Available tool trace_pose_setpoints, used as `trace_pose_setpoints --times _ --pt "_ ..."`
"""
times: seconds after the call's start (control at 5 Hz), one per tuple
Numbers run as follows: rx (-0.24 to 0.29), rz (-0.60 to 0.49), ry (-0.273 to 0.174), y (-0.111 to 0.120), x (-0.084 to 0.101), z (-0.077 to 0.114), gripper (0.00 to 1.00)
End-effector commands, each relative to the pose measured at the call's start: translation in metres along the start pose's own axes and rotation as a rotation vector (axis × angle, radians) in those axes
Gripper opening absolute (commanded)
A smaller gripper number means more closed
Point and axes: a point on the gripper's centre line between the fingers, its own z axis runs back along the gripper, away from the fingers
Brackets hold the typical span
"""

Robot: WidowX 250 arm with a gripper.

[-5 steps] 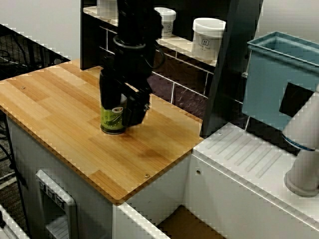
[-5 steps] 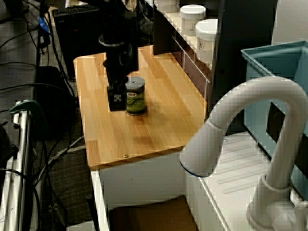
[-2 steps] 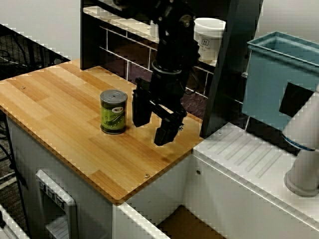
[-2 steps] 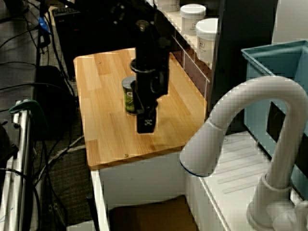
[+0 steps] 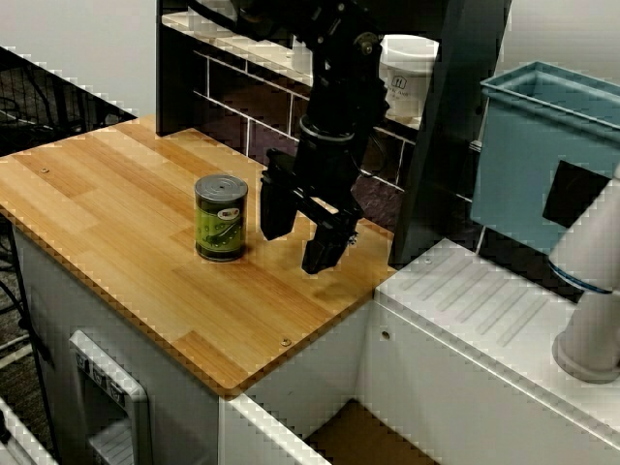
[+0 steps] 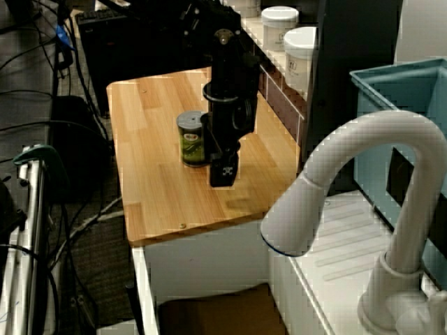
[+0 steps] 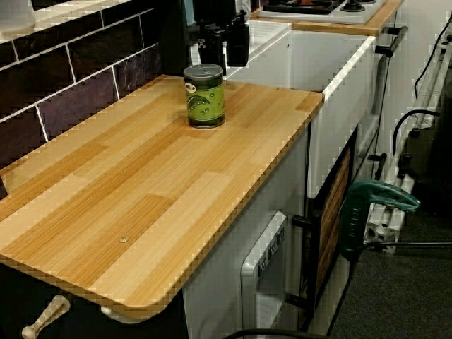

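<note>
wooden countertop [image 5: 116, 213] fills the left of your view from above. the green can [image 5: 221, 217] stands upright on it, lid up, with nothing touching it. slide your eye right and there's your gripper [image 5: 300, 232], at the can's 3 o'clock, just beside it but apart, with a strip of bare wood between them. its two dark fingers [image 5: 274, 203] are spread wide with nothing in the gap. the tips point down, low over the boards, and i can't tell whether they touch the wood. at 1 o'clock from the gripper a white jar [image 5: 404, 73] sits on the shelf against the dark tiles. further right comes the blue bin [image 5: 542, 145], and at the far right edge the white tap [image 5: 589, 291].

now the view past the tap: green can [image 6: 192, 139] on the left, gripper [image 6: 219, 159] at its 3 o'clock, arm dropping in from 12.

last, the low view along the counter: green can [image 7: 205, 95] stands toward the far end of the wood. the gripper [image 7: 224, 44] is behind it at about 1 o'clock, clear of it.
</note>
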Motion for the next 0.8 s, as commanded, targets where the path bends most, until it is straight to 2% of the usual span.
trace_pose_setpoints --times 0.0,0.6 --pt "-0.009 0.001 -0.035 0.023 -0.001 0.020 1.00" --pt "-0.010 0.025 0.000 0.067 -0.008 0.020 1.00"
